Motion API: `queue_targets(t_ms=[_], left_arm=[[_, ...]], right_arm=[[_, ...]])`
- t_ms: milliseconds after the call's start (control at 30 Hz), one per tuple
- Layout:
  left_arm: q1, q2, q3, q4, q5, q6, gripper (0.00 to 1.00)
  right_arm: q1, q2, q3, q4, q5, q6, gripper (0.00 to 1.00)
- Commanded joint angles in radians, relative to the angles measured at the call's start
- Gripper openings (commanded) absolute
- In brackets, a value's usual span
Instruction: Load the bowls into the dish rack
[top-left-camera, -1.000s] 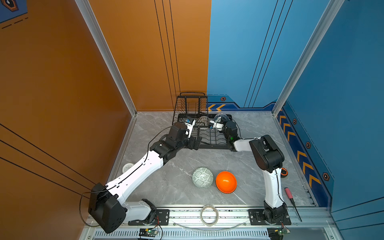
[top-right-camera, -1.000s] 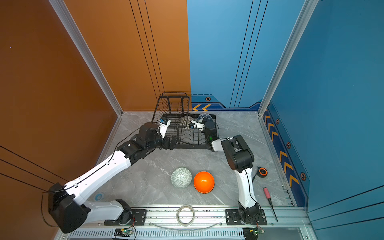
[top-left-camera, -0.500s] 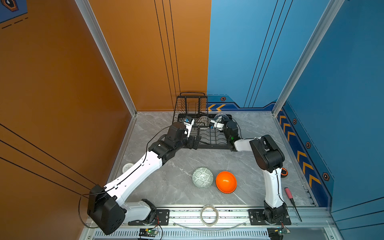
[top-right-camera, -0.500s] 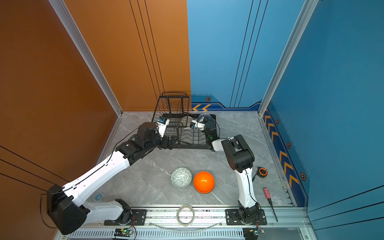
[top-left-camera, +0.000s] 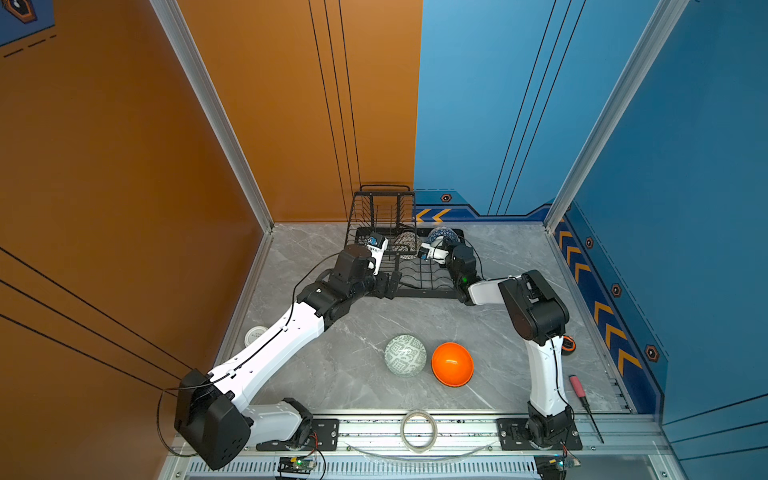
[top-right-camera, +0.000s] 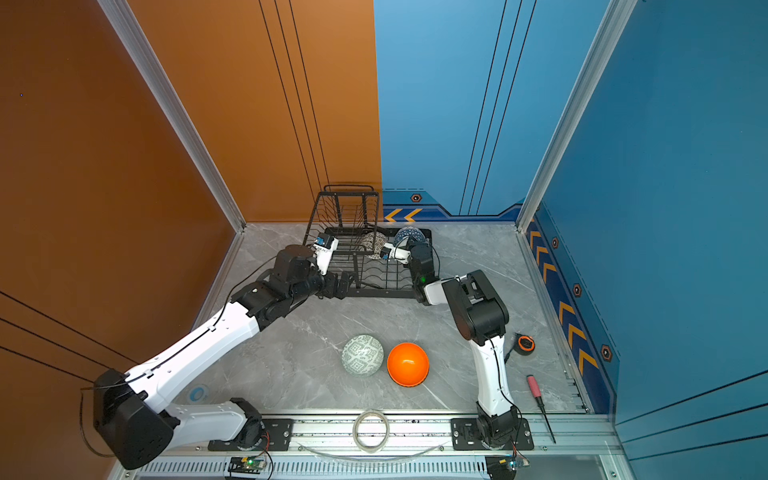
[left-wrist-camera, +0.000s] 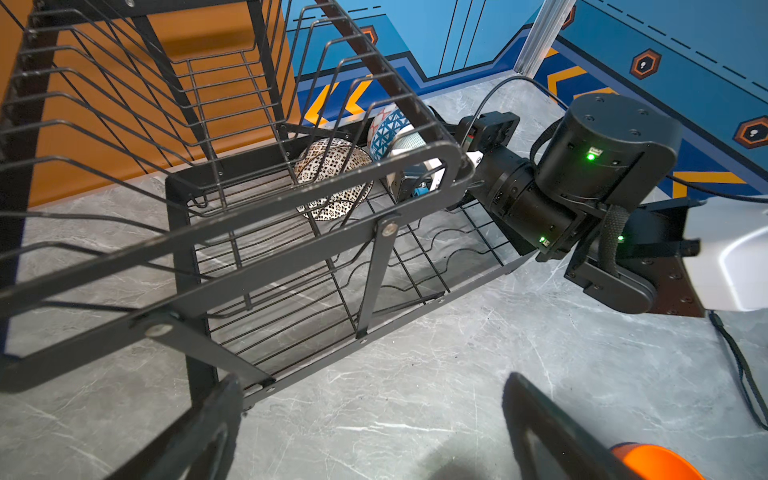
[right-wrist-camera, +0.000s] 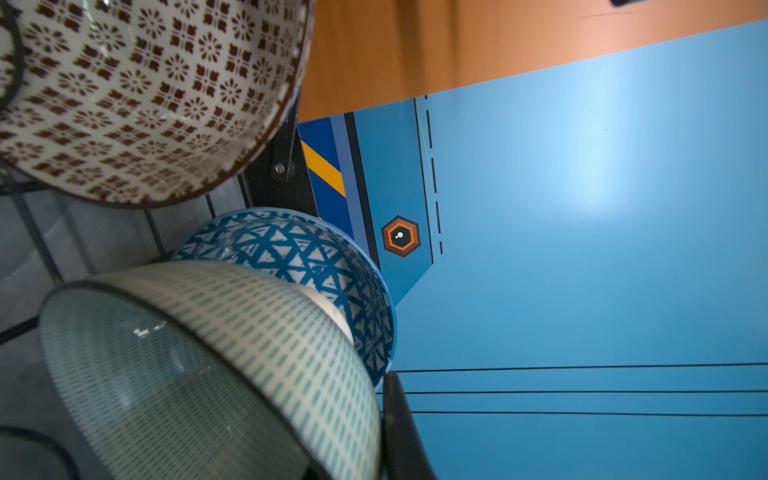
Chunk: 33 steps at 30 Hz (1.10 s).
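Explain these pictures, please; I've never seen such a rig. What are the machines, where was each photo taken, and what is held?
Two white-and-black robot arms stand on a grey table. Two pictures look down from overhead; the two others come from cameras on the arms' wrists. At the back stands a black wire dish rack holding a lattice bowl and a blue bowl. The right gripper, shut, seems to pinch a pale mint bowl there. The left gripper is open and empty beside the rack. A maze-patterned bowl and an orange bowl sit on the table.
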Motion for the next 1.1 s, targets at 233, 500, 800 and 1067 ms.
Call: queue_targets(t_ms=[233, 500, 800, 1067], left_arm=[[0.012, -0.021, -0.017, -0.004, 0.012, -0.014, 0.98], [0.012, -0.022, -0.021, 0.002, 0.017, -0.014, 0.98], [0.013, -0.05, -0.043, 0.0, 0.006, -0.016, 0.98], [0.016, -0.075, -0.058, -0.006, -0.003, -0.019, 0.98]], right_arm=[[0.007, -0.061, -0.025, -0.055, -0.004, 0.05, 0.0], [0.009, -0.087, -0.036, -0.123, -0.005, 0.064, 0.0], [0.011, -0.086, -0.024, -0.15, -0.002, 0.077, 0.15], [0.01, -0.132, -0.025, -0.148, 0.002, 0.084, 0.21]])
